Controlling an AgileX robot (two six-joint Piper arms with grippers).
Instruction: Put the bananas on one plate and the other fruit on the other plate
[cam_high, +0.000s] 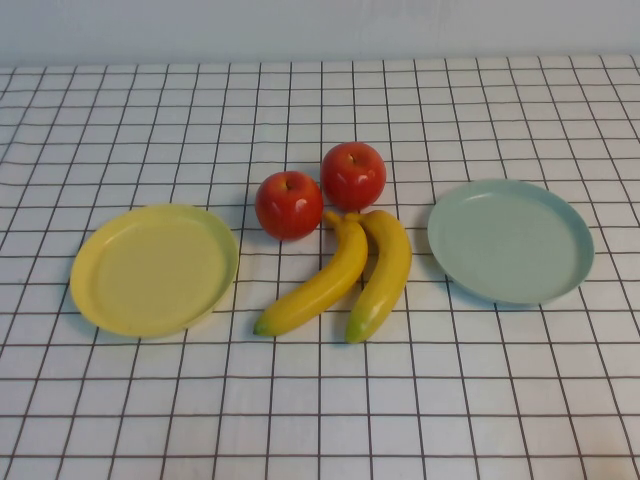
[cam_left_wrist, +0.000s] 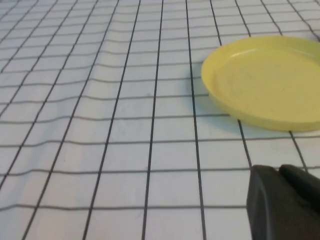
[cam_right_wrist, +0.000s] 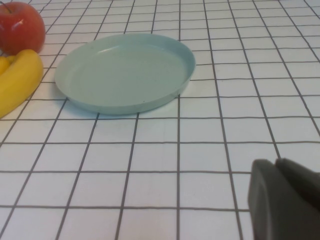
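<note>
Two yellow bananas (cam_high: 320, 283) (cam_high: 383, 272) lie side by side at the table's middle, green tips toward me. Just behind them sit two red apples (cam_high: 289, 204) (cam_high: 353, 175). The pale yellow plate (cam_high: 152, 269) lies at the left and holds nothing; the blue-green plate (cam_high: 511, 240) lies at the right, also bare. Neither arm shows in the high view. My left gripper (cam_left_wrist: 280, 172) is shut with nothing in it, hovering over the cloth short of the yellow plate (cam_left_wrist: 265, 80). My right gripper (cam_right_wrist: 276, 166) is shut with nothing in it, short of the blue-green plate (cam_right_wrist: 125, 70).
A white cloth with a black grid (cam_high: 320, 420) covers the table. A pale wall (cam_high: 320, 25) bounds the far edge. In the right wrist view one apple (cam_right_wrist: 20, 26) and a banana (cam_right_wrist: 17, 80) show beside the blue-green plate.
</note>
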